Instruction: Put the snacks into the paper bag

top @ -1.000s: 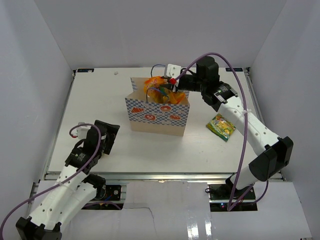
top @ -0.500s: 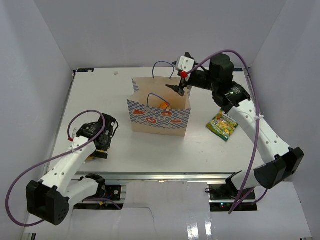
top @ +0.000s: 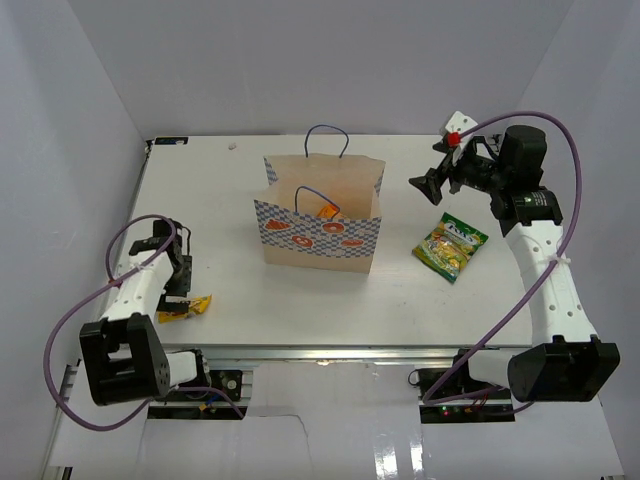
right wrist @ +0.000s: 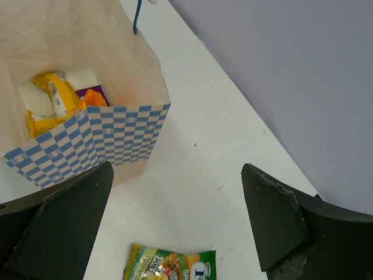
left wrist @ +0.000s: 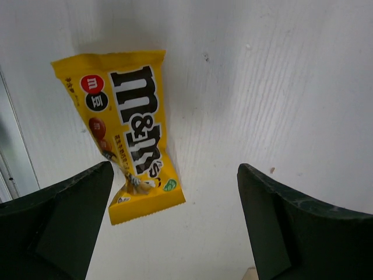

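Paper bag point(top: 320, 238) holds snacks point(right wrist: 57, 100); I see left gripper point(left wrist: 175, 201) spread over yellow packet point(left wrist: 131, 134), right gripper point(right wrist: 175, 216) spread, empty.

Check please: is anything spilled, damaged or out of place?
Nothing is spilled or damaged; the paper bag stands upright. Two snacks lie outside it: a yellow packet well to its left, a green-yellow pouch to its right.

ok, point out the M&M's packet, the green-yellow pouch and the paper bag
M&M's packet point(left wrist: 133, 137): left wrist view, on the printed logo mid-wrapper.
green-yellow pouch point(top: 452, 246): top external view, centre of the pouch face.
paper bag point(top: 318, 256): top external view, front wall, plain kraft strip under the checkered band.
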Controlling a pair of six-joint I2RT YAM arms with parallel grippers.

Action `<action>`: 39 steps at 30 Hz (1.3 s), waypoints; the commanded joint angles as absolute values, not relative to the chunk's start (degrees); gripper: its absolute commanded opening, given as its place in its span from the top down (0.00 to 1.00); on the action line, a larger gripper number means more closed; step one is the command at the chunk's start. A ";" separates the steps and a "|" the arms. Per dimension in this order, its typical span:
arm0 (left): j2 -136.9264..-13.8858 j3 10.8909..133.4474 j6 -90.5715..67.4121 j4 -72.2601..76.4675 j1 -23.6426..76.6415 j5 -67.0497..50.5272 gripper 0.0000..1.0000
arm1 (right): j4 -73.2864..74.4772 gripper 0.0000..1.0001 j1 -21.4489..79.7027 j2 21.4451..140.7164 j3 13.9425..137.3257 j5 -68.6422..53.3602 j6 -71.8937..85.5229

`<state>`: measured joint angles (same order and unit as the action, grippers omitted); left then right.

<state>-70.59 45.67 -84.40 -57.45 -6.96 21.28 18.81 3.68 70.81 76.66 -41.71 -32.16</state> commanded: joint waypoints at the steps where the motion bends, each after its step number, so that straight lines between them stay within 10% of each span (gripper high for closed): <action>1: -74.43 45.44 -79.19 -52.39 -10.36 17.32 0.02 | 22.93 0.04 2.46 69.08 76.03 -45.09 -33.92; 10: -80.68 42.28 -75.15 -47.20 -15.29 13.81 0.10 | 25.93 0.04 0.70 70.13 73.13 -46.23 -32.88; 27: -69.71 42.80 -59.62 -34.38 -16.08 -2.70 0.96 | 27.60 0.05 -5.89 70.31 69.61 -47.81 -32.17; 39: -57.56 58.78 -46.15 -9.33 -10.56 -27.67 0.99 | 34.88 0.06 -7.03 73.91 68.73 -50.36 -40.07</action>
<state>-58.50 53.65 -51.51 -20.36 -13.04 -17.78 31.24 -6.74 72.42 68.66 -48.66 -36.69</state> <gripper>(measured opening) 0.308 0.943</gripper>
